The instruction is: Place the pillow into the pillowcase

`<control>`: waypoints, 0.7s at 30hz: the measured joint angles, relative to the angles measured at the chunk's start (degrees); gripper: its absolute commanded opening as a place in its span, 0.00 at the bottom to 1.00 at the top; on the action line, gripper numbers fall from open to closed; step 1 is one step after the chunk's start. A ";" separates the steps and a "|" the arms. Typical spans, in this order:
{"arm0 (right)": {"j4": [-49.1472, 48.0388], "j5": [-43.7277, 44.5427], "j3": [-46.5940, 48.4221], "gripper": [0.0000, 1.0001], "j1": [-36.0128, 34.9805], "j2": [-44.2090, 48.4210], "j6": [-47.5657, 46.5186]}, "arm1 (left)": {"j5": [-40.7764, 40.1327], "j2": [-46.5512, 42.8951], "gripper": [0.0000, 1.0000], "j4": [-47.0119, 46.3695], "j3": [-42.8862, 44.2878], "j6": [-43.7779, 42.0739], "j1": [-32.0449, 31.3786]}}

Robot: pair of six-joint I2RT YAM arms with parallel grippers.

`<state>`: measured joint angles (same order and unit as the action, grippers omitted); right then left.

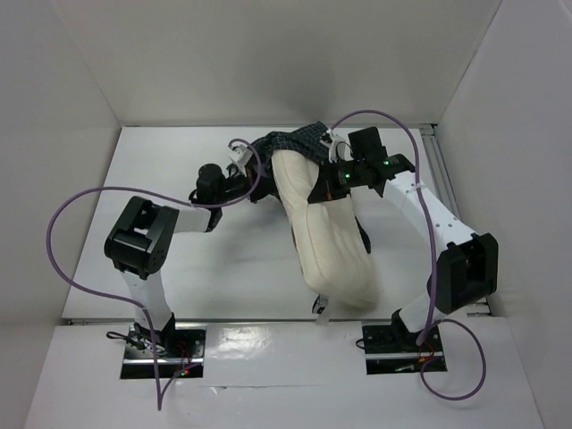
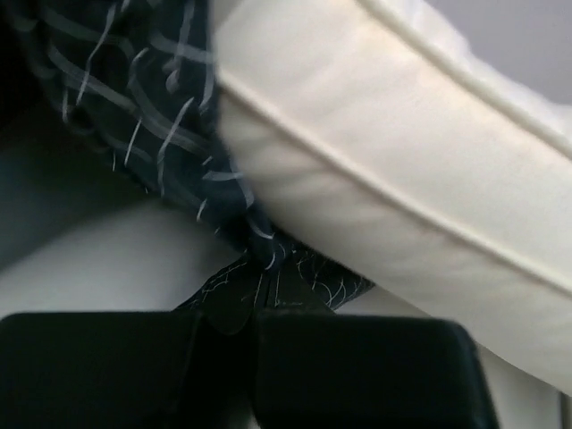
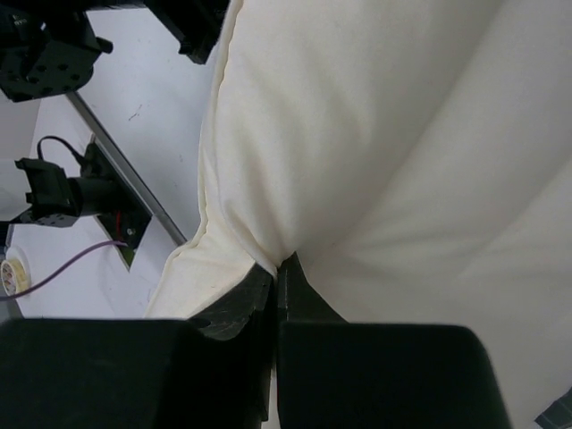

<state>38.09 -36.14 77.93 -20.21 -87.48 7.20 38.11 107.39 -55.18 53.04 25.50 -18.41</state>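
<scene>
A: Left pincer?
B: Clamped tight on pillowcase edge. Right pincer pinches a fold of pillow.
A: Pillow where?
B: On table; pillowcase bunched at pillow's far end, opening hidden.

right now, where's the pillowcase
In the top view the pillowcase is bunched at the far middle of the table, over the far end of the pillow, its edge pinched by the left claw.

Flat matte white worktop. Plain white panel walls stand at the worktop's far, left and right edges. Even lighting; glare along worktop's near edge.
</scene>
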 measured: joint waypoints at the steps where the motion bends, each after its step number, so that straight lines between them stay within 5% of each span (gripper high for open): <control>1: -0.02 0.17 0.07 0.00 0.00 0.00 0.39 | 0.42 0.00 0.00 -1.20 -0.98 1.70 0.31; 6: 0.74 7.10 1.38 0.00 -3.45 -0.11 3.02 | 1.14 -4.17 0.00 -3.65 -9.44 8.50 0.70; 12: 2.05 22.49 6.71 0.00 -15.08 -4.76 8.46 | -3.19 -20.13 0.00 -3.74 -23.43 13.42 -4.48; 21: 0.96 31.28 10.60 0.00 -20.48 -19.76 15.76 | -11.61 -35.01 0.00 10.71 -35.06 13.77 -9.60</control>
<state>39.05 -4.86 88.53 -40.69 -107.24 22.96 26.50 72.38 -44.47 17.98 39.27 -28.01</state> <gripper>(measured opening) 0.021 0.030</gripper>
